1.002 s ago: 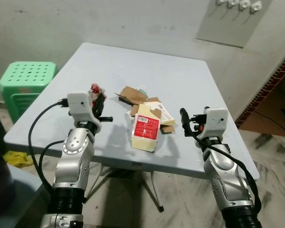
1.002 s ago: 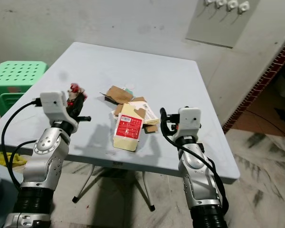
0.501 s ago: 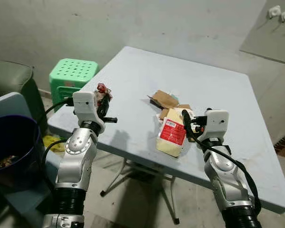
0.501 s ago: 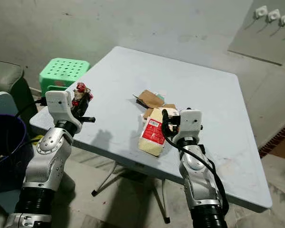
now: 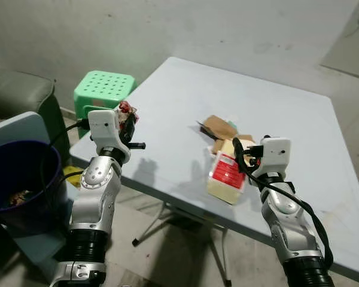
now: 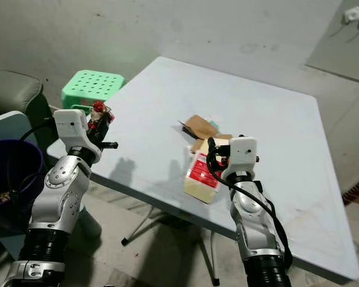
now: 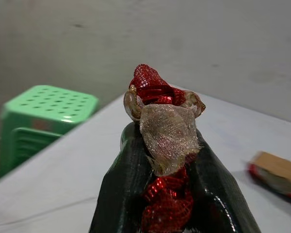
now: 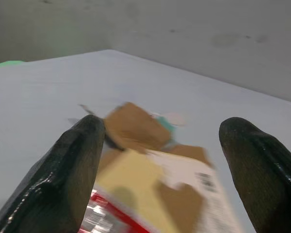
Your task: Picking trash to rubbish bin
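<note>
Trash in the left pincer, bin now within reach

Crumpled red mesh-and-foil trash (image 7: 163, 121) sits pinched tight between the left pincer's (image 5: 129, 121) closed fingers, held above the near left corner of the pale grey bench (image 5: 269, 107). Since a second ago the view has swung left, so the dark purple rubbish bin (image 5: 18, 179) now stands just beside that arm; a drop looks close. The right pincer (image 8: 165, 160) hangs spread wide and empty over the yellow-and-red flattened carton (image 5: 226, 176). Beyond it lie brown cardboard scraps (image 5: 218, 127) and, further off, a green plastic stool (image 5: 105, 92).

The view has swung left, bringing the purple bin (image 5: 18, 179) alongside, apparently nearer the left gripper (image 5: 129, 122)
</note>
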`<state>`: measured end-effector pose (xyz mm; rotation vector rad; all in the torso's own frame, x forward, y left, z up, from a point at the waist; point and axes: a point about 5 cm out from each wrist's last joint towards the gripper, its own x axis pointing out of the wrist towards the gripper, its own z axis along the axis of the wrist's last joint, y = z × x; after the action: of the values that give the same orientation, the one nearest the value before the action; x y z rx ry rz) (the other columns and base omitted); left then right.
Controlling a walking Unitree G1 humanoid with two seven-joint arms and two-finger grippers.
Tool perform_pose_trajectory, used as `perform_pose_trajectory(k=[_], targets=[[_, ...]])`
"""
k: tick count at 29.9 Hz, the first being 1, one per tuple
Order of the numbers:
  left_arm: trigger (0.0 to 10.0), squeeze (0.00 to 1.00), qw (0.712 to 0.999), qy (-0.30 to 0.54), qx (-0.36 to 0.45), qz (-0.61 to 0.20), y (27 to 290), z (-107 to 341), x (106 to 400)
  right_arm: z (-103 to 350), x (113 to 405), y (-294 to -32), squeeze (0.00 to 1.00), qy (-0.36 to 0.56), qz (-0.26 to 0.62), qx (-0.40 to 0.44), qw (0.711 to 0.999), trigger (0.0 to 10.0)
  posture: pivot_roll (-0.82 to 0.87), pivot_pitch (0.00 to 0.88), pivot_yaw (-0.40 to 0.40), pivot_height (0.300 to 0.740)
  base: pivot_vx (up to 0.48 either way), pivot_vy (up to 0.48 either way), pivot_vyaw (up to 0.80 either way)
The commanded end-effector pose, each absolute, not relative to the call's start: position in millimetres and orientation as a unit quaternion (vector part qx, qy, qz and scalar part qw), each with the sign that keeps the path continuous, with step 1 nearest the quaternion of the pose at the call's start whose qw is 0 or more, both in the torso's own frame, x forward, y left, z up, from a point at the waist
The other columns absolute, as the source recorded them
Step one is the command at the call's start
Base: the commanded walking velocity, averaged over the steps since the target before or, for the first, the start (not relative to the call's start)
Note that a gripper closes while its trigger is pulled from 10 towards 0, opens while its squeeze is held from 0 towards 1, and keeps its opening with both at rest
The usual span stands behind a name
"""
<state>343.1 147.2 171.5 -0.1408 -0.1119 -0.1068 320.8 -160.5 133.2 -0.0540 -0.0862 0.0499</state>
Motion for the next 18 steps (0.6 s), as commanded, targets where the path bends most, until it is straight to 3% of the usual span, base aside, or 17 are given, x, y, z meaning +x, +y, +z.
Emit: perform_pose_trajectory(k=[1, 18], targets=[[10.0, 0.0, 0.996, -0.054, -0.062, -0.046, 148.9, 171.1, 344.3, 136.6, 323.3, -158.9, 0.0, -0.05, 0.031, -0.029, 0.998, 10.0, 0.07, 0.0, -0.128, 0.74, 0.0, 0.0, 0.8], [10.0, 0.0, 0.996, -0.039, -0.07, -0.036, 147.5, 169.1, 348.5, 136.0, 322.6, -162.0, 0.0, -0.047, 0.032, -0.033, 0.998, 10.0, 0.06, 0.0, -0.129, 0.74, 0.0, 0.0, 0.8]])
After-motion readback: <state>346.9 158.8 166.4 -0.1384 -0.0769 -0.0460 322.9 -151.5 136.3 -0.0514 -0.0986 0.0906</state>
